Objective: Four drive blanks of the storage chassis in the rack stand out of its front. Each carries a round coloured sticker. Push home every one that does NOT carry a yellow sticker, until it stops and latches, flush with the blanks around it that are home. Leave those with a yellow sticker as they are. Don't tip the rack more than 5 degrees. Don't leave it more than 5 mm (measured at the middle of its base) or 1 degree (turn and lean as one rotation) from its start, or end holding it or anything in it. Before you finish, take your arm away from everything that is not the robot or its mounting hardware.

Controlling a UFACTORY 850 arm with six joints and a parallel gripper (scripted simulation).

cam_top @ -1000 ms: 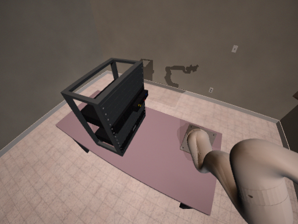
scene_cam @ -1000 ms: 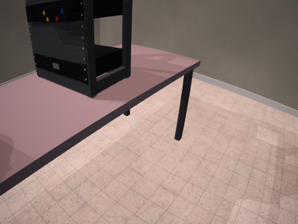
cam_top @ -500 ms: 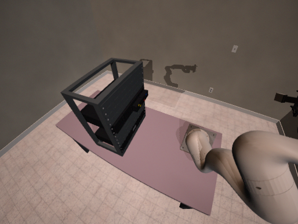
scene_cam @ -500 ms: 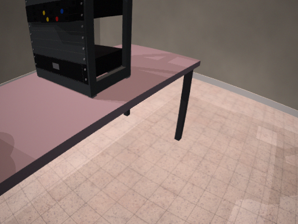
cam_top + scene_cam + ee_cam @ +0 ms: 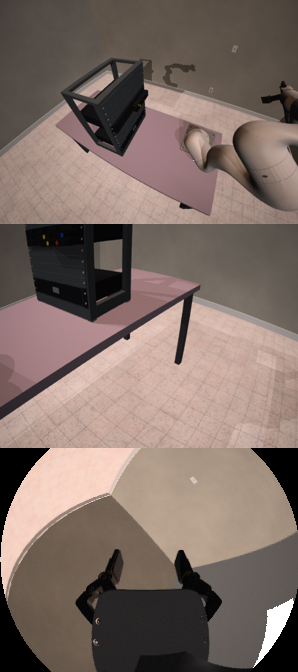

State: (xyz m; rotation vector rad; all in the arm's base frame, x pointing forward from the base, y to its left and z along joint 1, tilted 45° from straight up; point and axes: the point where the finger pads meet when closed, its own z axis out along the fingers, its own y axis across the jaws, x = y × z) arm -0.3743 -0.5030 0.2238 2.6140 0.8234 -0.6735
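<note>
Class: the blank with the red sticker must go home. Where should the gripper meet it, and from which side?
Push, don't grip: the red-sticker blank offers only its flat front face, standing out of the rack. Come square from the front, level. The gripper, open and empty, is probably best closed first.
</note>
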